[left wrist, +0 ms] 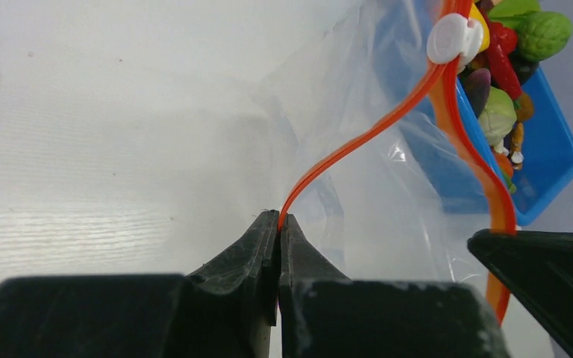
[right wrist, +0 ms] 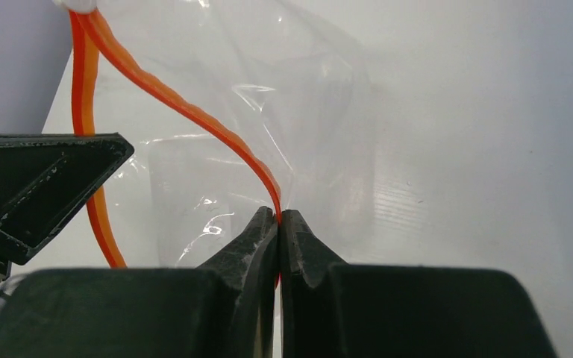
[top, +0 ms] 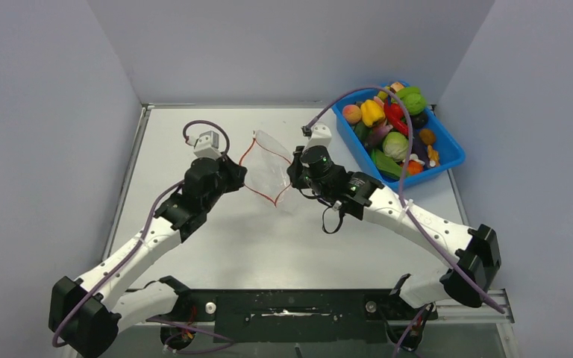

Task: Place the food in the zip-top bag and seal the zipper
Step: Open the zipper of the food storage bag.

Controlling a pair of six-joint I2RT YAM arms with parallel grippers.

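The clear zip-top bag hangs between my two grippers above the table's middle, its mouth spread apart. My left gripper is shut on one side of the orange-red zipper; its tips pinch the strip. Shut on the opposite side of the zipper is my right gripper, which shows in the top view. A white slider sits at the strip's far end. The food lies piled in a blue tub at the back right. Nothing shows inside the bag.
The blue tub stands against the right wall, behind my right arm. A purple cable loops over the tub. Grey walls close in the table on the left, back and right.
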